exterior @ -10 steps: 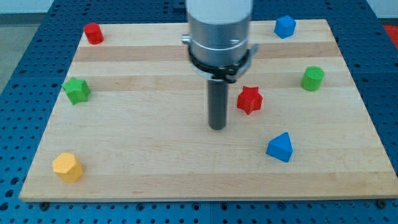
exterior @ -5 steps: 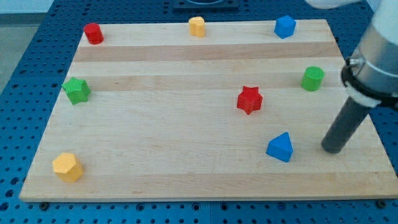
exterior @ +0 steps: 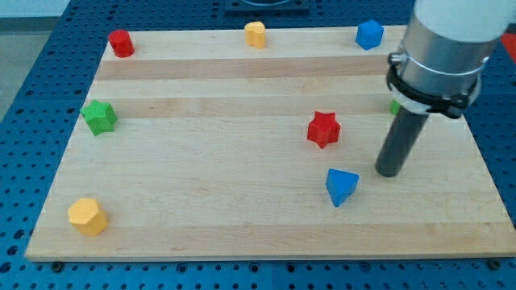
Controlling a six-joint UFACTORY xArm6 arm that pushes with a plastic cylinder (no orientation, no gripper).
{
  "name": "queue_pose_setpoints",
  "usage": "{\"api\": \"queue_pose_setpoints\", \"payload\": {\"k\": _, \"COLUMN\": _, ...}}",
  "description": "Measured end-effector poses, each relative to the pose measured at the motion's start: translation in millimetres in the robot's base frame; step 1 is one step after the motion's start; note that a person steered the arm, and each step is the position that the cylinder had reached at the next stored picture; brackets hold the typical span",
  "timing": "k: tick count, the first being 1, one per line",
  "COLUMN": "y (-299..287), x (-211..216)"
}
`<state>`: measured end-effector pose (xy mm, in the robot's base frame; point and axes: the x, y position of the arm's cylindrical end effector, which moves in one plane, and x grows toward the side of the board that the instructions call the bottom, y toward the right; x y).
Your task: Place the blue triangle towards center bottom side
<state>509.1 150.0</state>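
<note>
No pincer fitted. My tip (exterior: 389, 172) stood just right of the blue triangle (exterior: 341, 186), slightly above it, apart. Triangle lay right of surface (exterior: 201, 217) centre-bottom. Risk: off-centre push could spin it away.

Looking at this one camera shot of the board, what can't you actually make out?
- Green block, camera view: almost wholly hidden behind the arm; its shape cannot be told.
- Arm: its upper part is cut off by the view's top edge.
- My tip shows, right of and slightly above the blue triangle, apart from it.
</note>
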Motion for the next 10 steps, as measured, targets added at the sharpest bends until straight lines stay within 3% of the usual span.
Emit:
{"api": "queue_pose_setpoints", "payload": {"k": 2, "y": -69.0, "x": 47.2}}
{"api": "queue_pose_setpoints", "payload": {"k": 5, "y": -87.2, "x": 17.9}}
{"api": "queue_pose_setpoints", "payload": {"k": 6, "y": -76.4, "x": 17.9}}
{"api": "queue_pose_setpoints", "payload": {"k": 7, "y": -8.1, "x": 20.1}}
{"api": "queue_pose_setpoints", "payload": {"k": 8, "y": -8.1, "x": 28.1}}
{"api": "queue_pose_setpoints", "payload": {"k": 10, "y": -96.7, "x": 53.5}}
